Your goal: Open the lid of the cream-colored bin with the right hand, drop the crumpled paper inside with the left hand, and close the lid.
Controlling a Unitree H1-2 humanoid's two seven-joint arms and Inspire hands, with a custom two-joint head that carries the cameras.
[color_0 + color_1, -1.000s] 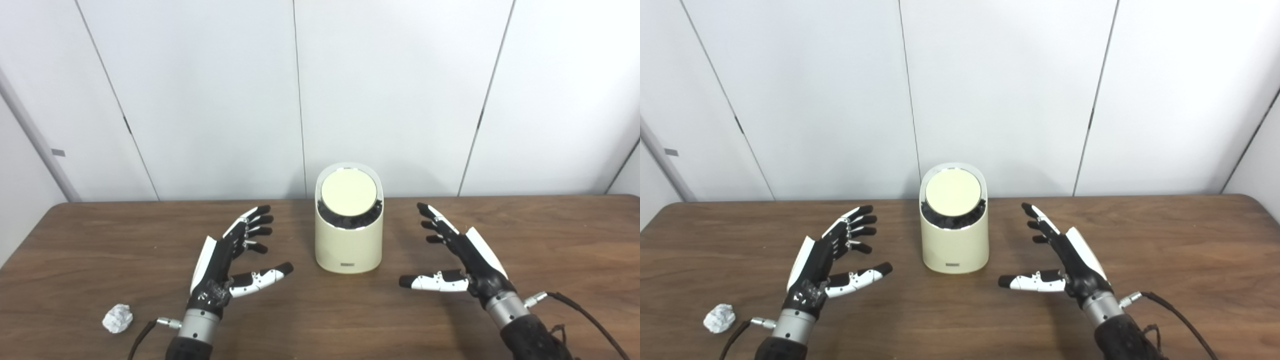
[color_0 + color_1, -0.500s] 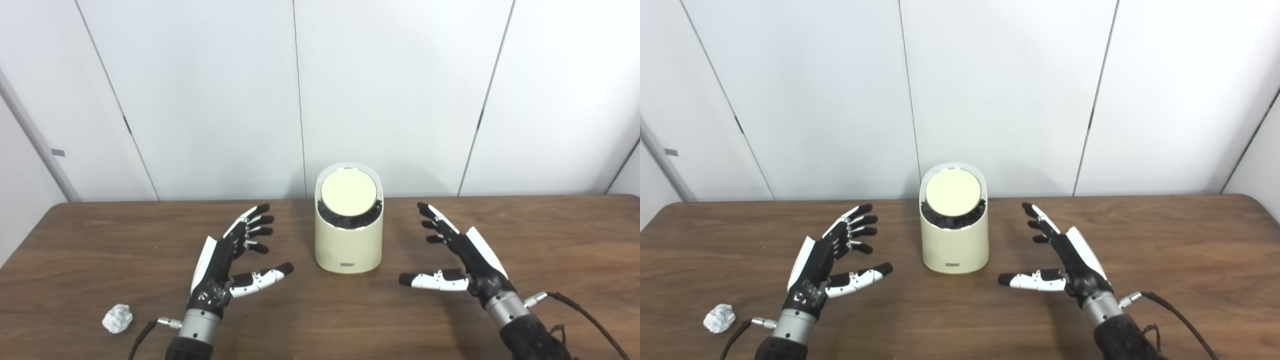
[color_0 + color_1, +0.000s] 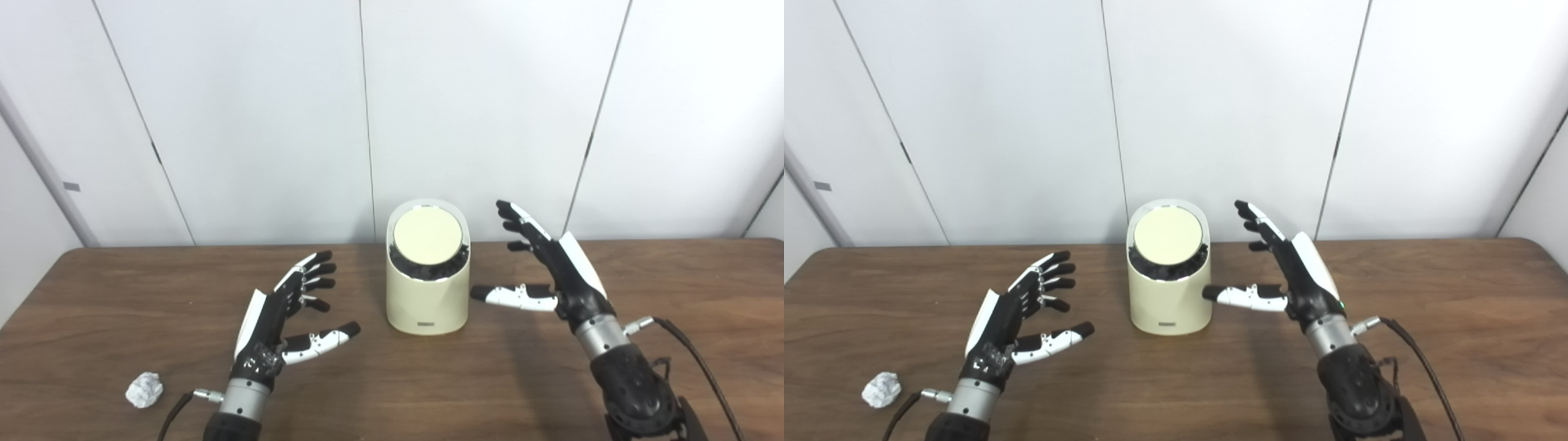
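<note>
Bin (image 3: 427,288) stands mid-table, lid (image 3: 427,236) shut and tilted toward the robot — rigid plastic, probably light enough to slide if pushed sideways, so press or lift at the lid's rim. Right hand (image 3: 554,269) hovers spread just beside it. Left hand (image 3: 278,318) waits spread and empty; paper (image 3: 144,389) — soft, featherlight — lies near the table's front-left edge.

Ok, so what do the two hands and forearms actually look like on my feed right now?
They match: the left hand and right hand are black, with a white plate on the back, white thumb segments and black fingertips. Each sits on a silver metal wrist cuff above a black forearm, with a dark cable plugged in at the wrist. In the right eye view a small green light shows near the right wrist.
</note>
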